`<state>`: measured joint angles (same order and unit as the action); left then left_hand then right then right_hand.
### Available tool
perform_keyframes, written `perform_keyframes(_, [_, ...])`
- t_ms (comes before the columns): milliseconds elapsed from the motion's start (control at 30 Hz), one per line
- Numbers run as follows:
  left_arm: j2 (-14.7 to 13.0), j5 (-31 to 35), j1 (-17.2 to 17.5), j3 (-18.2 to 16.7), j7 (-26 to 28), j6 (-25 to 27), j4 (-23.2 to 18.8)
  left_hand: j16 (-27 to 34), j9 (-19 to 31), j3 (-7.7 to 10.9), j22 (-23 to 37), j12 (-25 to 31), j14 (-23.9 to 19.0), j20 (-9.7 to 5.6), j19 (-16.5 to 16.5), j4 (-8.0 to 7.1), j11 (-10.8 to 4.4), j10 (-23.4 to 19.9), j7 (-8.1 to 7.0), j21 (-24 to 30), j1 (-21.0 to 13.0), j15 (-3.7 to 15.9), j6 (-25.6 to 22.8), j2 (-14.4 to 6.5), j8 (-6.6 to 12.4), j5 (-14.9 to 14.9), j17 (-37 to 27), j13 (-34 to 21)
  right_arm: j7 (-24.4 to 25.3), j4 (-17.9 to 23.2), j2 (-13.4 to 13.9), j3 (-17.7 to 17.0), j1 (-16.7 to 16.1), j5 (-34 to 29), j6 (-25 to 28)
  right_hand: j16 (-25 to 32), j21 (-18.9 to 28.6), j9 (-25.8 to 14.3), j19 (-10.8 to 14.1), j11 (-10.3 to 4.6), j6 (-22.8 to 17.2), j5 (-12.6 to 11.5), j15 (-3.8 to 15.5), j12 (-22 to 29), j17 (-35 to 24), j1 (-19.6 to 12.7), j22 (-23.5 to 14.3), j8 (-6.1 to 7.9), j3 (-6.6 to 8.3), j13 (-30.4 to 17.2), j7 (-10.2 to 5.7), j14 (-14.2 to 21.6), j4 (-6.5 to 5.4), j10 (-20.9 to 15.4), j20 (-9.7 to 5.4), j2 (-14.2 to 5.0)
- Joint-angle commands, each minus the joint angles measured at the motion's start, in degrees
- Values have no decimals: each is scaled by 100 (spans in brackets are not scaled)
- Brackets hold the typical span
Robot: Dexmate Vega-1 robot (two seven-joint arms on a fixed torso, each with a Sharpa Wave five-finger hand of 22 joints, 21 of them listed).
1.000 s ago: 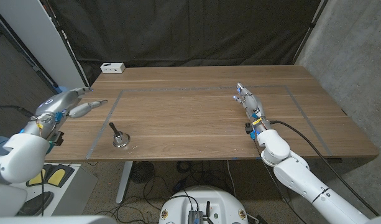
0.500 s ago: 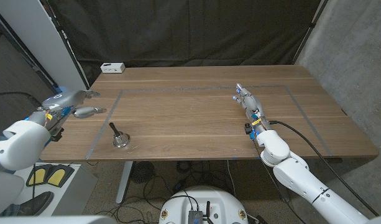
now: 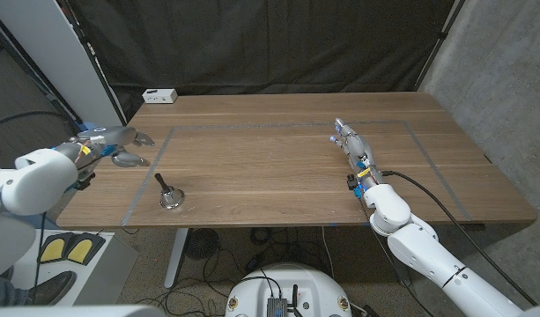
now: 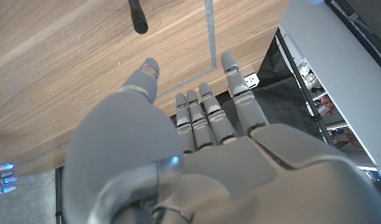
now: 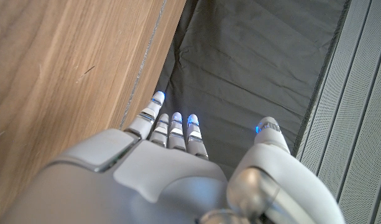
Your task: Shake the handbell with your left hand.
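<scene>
While the handbell (image 3: 168,195) stands upright near the front left edge of the wooden table (image 3: 287,158), its dark handle pointing up from a shiny metal bowl, the robot's left hand (image 3: 120,143) hovers behind and to the left of it, well apart and touching nothing. Seen from the head camera, the left arm reaches in from the left edge, the hand held above the tabletop with fingers apart and empty, casting a shadow on the wood beneath. From the left wrist camera, the fingers (image 4: 206,118) extend loosely forward past the thumb, and the black tip of the handbell's handle (image 4: 138,17) shows beyond them, with a clear stretch of bare wood between. A taped grey line (image 3: 149,172) on the table runs between the hand and the bell. On the far side, the right hand (image 3: 351,145) is held above the table with fingers stretched out straight and close together, holding nothing; the right wrist camera shows those fingers (image 5: 171,127) reaching over the wood toward the black curtain (image 3: 270,44). A small white box (image 3: 159,95) sits at the table's back left corner
</scene>
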<state>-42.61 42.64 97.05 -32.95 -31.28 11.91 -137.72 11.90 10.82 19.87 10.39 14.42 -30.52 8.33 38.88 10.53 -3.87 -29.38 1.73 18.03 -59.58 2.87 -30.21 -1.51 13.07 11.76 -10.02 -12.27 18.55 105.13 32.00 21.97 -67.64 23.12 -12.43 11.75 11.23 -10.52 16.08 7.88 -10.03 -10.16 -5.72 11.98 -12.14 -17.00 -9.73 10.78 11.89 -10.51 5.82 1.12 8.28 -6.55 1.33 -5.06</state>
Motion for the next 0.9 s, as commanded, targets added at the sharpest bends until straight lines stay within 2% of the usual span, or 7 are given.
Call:
perform_keyframes(33, [-395, 171, -336, 154, -848, -42, 89, 30, 24, 24, 1, 25, -80, -127, 141, -30, 52, -56, 14, 56, -172, 6, -59, -11, -4, -28, -32, -25, 10, -14, -6, -6, -30, 14, -9, 6, -17, -14, 30, 44, 5, 9, -14, 4, -11, -49, -10, -4, 36, -31, -5, 14, -15, 6, -13, 7])
perform_keyframes(100, [-431, 195, -356, 168, -952, -54, 93, 39, 26, 21, 2, 19, -104, -141, 190, -38, 55, -53, 27, 69, -208, 11, -50, -18, -16, -32, -37, -27, 16, -7, -1, 1, -27, -3, 6, 7, -16, -14, 32, 46, 6, 9, -13, 2, -11, -50, -10, -4, 36, -31, -5, 15, -15, 10, -12, 8])
perform_keyframes(300, [-483, 251, -412, 185, -1213, -66, 104, 176, 37, -43, 14, 49, -461, -362, 444, -107, 136, -200, 94, 145, -274, 58, -159, -55, -15, -63, -73, -44, 38, 27, -10, 3, -32, 3, 28, 6, -19, -14, 26, 37, 8, 10, -6, 3, -12, -50, -10, -5, 35, -31, -10, 13, -17, 7, -16, 9])
perform_keyframes(400, [-502, 178, -464, 196, -1297, -111, 163, 199, 42, -53, 21, 83, -575, -450, 558, -118, 163, -318, 141, 185, -301, 22, -249, -66, 2, -69, -71, -51, 50, 42, -7, 8, -37, -14, 41, 6, -18, -14, 28, 36, 10, 10, -6, 3, -13, -51, -10, -6, 35, -31, -6, 14, -18, 7, -18, 9])
perform_keyframes(800, [-609, 39, -562, 339, -1350, -276, 387, 134, 50, -25, 21, 85, -607, -548, 524, -115, 220, -383, 160, 160, -360, 20, -317, -71, -1, -68, -38, -62, 126, 155, 28, -18, -108, -78, 67, 7, -17, -14, 30, 36, 3, 10, -11, 1, -16, -53, -10, -3, 33, -32, -12, 14, -22, 9, -6, 10])
perform_keyframes(900, [-568, -25, -537, 366, -1225, -358, 457, 137, 52, -41, 21, 91, -643, -588, 555, -110, 187, -416, 154, 169, -371, 40, -339, -46, 0, -75, -37, -64, 136, 191, 46, -31, -116, -91, 88, 7, -17, -14, 30, 35, 2, 10, -9, 2, -16, -54, -10, -2, 33, -32, -9, 16, -22, 7, -5, 11])
